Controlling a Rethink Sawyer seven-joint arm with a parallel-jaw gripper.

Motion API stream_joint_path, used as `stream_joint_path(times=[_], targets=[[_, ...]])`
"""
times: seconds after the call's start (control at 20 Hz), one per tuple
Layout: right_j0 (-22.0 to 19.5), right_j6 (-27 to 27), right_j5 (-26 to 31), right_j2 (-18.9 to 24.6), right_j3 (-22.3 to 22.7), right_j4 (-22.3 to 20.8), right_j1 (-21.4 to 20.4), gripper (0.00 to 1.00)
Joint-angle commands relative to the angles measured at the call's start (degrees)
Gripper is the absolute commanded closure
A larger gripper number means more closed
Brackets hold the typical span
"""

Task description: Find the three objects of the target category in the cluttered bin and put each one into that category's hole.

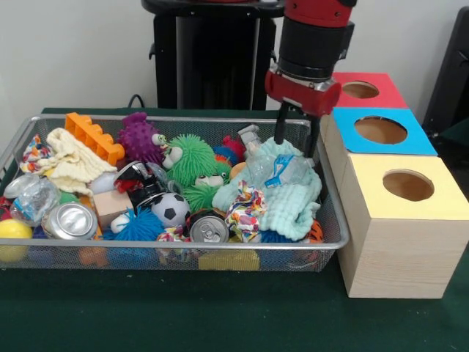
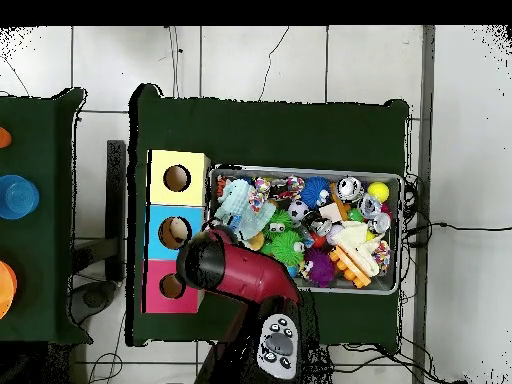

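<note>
**Ana:** Dark green cloth covers the table, with a pale wall behind. Where is the claw?

**Ben:** Upper right of centre in the front view. The gripper hangs from the red and black arm over the right end of the wire bin. Two dark fingers point down, spread with a clear gap between them. They hold nothing. Their tips sit at the top edge of a crumpled clear plastic bottle; whether they touch it I cannot tell.

**Ana:** What lies around that?

**Ben:** The bottle rests on a mint-green cloth in the bin's right part. Left of it, near the frame's centre, are green fuzzy toys, a small football and a drink can at the front wall.

**Ana:** And the holes?

**Ben:** Three boxes stand just beside the bin at the frame's right: a red box at the back, a blue box, and a yellow box nearest.

**Ana:** How would the bottle handle?

**Ben:** The target category is not shown. If it is the bottle, I judge it light, thin, slippery and easily crushed. A pinch across its narrower body should hold best.
</note>
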Motion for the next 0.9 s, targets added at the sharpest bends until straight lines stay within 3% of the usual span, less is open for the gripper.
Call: stream_joint_path(times=[0.05, 0.4, 0.9], targets=[[-2.54, 10.14, -5.66, 8.51, 2.11, 1.42, 4.67, 0.0], [-6.82, 8.03, -9.76, 12.37, 0.67, -0.88, 8.12, 0.0], [-7.56, 7.66, -9.98, 13.36, 1.67, -1.5, 7.14, 0.0]])
